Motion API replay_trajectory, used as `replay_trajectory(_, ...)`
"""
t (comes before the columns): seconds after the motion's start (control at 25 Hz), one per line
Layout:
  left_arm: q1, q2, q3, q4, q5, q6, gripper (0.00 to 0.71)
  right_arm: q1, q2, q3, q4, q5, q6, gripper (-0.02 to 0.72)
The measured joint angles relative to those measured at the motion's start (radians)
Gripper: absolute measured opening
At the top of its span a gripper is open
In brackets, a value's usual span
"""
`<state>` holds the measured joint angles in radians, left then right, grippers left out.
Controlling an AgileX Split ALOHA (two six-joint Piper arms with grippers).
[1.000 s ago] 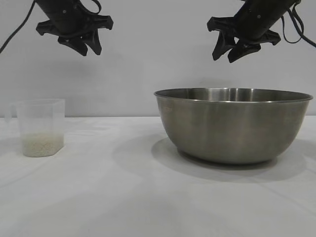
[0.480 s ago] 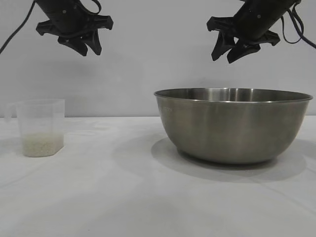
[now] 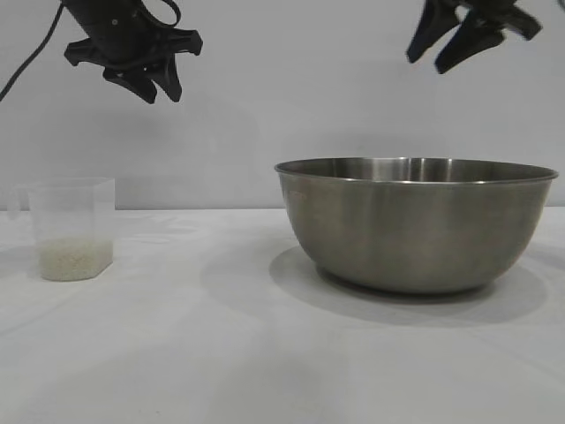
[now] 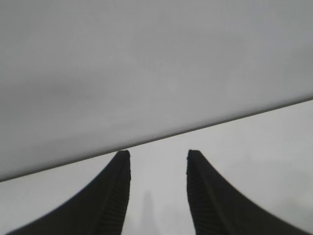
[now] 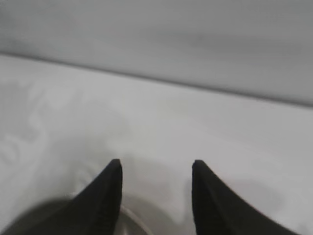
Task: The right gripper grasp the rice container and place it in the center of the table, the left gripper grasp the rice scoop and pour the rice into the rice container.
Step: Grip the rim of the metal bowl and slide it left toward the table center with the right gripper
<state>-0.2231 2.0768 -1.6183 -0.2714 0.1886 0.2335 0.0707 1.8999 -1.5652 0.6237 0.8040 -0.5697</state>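
the table (image 3: 177,353) is a plain white top running across the exterior view. on it, right of centre, sits the rice container (image 3: 415,225), a big steel bowl, upright, nothing touching it. far over at the left edge stands the rice scoop (image 3: 73,228), a small clear cup, upright, well apart from the bowl. a shallow pale layer of the rice (image 3: 75,261) lies in its bottom. the left gripper (image 3: 146,75) hangs high above the scoop, its fingers apart and holding nothing. the right gripper (image 3: 459,44) is up at the top edge above the bowl, its 2 fingers also spread with nothing between them; its wrist view shows part of the bowl's rim below.
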Motion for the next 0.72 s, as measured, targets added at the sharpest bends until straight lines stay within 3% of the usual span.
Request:
replay_trajectory(0.16,0.0,0.0,0.0,0.0,0.014,0.0,0.23,-0.004,-0.009,0.0,-0.16,0.209,0.126,0.316)
replay_trajectory(0.44,0.0,0.0,0.0,0.0,0.023,0.0,0.23,-0.004,-0.009,0.0,-0.264,0.394,0.186,0.316)
replay_trajectory(0.72,-0.002,-0.002,0.0,0.0,0.032,0.0,0.23,-0.004,0.047,0.0,-0.292,0.416,0.215,0.316)
